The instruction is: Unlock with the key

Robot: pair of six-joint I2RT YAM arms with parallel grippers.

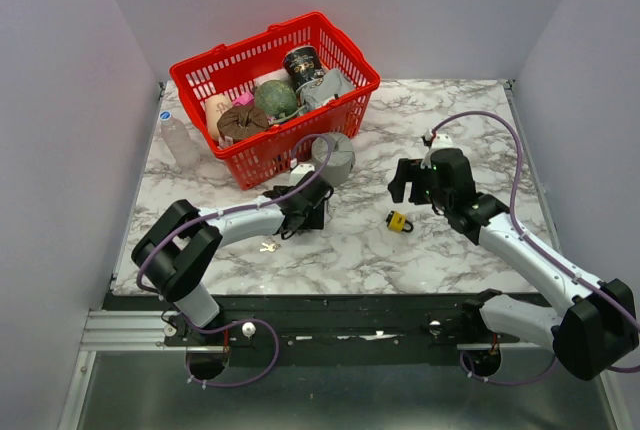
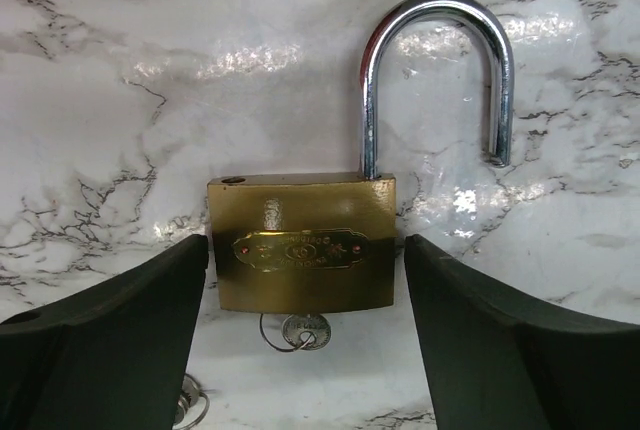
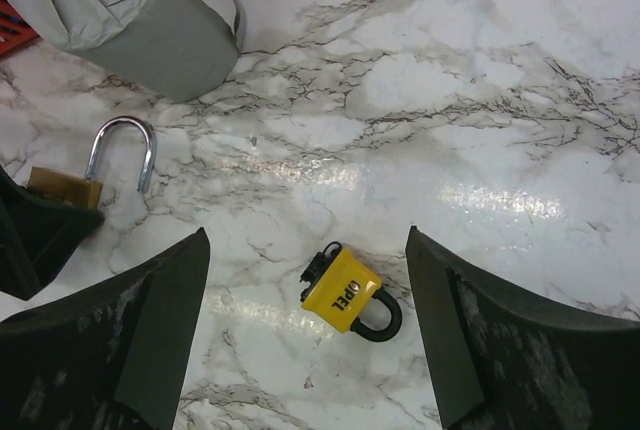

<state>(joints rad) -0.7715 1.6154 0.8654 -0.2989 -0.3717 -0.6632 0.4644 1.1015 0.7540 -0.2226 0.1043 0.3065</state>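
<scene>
Brass padlock [image 2: 300,240] lies flat between the spread fingers of my left gripper [image 2: 305,280], which holds nothing: key [image 2: 303,331] end nearest me, opened shackle [image 2: 437,5] pointing straight ahead. My right gripper [image 3: 306,240], likewise wide and empty, hangs well apart, over the yellow padlock [image 3: 342,290].

Both arms are the same build: white shell links with chunky black joint housings. The left arm [image 1: 235,218] and right arm [image 1: 525,250] each end in a black wrist block. A thin purple cable [image 1: 498,120] arcs loose along the right one, the left has a matching purple loop [image 1: 318,138], and more purple coils [image 1: 240,375] hang down by the bases. There's a tiny green light [image 1: 424,163] on the right wrist, probably an LED but it's too small to be sure. On the wrist cams the left fingers [image 2: 100,340] are matte black wedges and fairly clean, while the right fingers [image 3: 110,350] are the same shape with greyish scuffing all over.
</scene>
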